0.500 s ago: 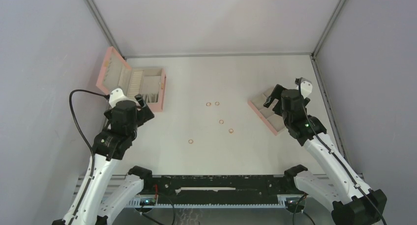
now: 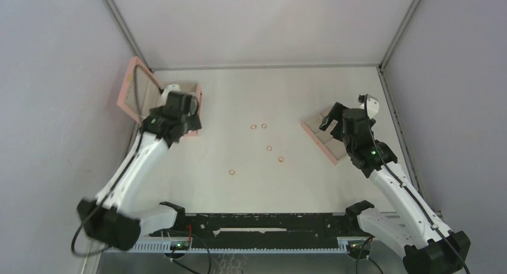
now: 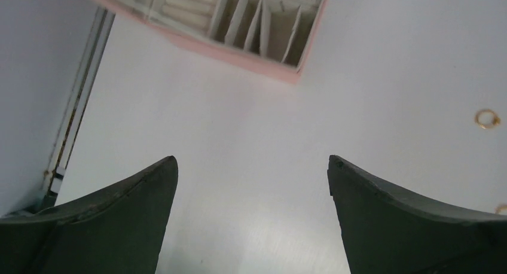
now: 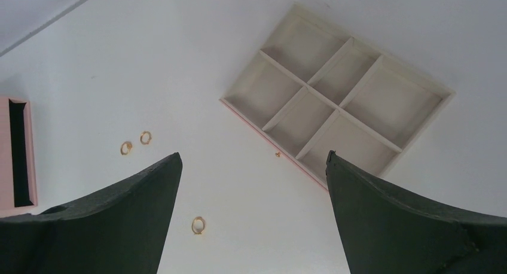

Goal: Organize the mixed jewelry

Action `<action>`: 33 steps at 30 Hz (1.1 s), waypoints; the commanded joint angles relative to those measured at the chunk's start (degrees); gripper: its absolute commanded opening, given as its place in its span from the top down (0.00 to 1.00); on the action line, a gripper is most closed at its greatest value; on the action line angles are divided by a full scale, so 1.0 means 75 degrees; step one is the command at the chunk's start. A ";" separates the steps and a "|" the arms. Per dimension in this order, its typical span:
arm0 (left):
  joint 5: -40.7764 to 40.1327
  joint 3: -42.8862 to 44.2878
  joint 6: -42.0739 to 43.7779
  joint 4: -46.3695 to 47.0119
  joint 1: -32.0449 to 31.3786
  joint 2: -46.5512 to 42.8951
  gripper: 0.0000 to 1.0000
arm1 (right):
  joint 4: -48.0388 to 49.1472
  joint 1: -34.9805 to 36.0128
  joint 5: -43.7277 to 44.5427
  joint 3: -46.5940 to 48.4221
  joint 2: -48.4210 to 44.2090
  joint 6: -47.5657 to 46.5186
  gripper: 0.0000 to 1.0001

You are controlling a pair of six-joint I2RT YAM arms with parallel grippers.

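Five small copper-coloured rings [image 2: 269, 148] lie loose on the white table [image 2: 239, 88], all in its middle and none in a container. Two sit side by side on the far side of the group, two more lie a little nearer and to the right, and the fifth ring [image 2: 232, 171] lies nearest and furthest left, apart from the others.

At the far left stands a pink box [image 2: 195, 97] with its lid [image 2: 133, 82] raised. Its pale compartments show in the left wrist view, where the box [image 3: 239, 57] lies beyond the fingertips. The left arm [image 2: 140, 160] reaches out to the box's near right corner. The left jaws are spread wide with only bare table between them, and they hold nothing. One ring [image 3: 487, 118] lies off to the right of them.

At the right lies a beige tray [image 2: 317, 137], set at an angle, with a pink edge. Its six square compartments [image 4: 308, 88] hold no ring. The right arm [image 2: 394, 184] hangs over the tray. The right jaws are also wide apart and grip nothing. In the right wrist view, three rings lie on the table to the left of the tray: a close pair [image 4: 145, 137] and a single one [image 4: 199, 225] nearer the camera.
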 commanded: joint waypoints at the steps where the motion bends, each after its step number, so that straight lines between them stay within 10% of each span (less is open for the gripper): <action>1: -0.0549 0.1559 0.0170 -0.0171 -0.0263 0.2275 0.01 | 0.0335 -0.0015 -0.0158 0.0032 -0.0231 0.0192 0.01; 11: 0.1173 0.3328 0.0855 0.0757 0.0641 0.4674 0.32 | -0.0267 -0.0065 0.0103 0.0000 -0.0794 0.0125 0.00; 33: 0.1245 0.4180 0.0947 0.0604 0.0946 0.6763 0.56 | -0.0032 -0.0286 -0.0484 -0.0039 -0.0525 -0.0265 0.01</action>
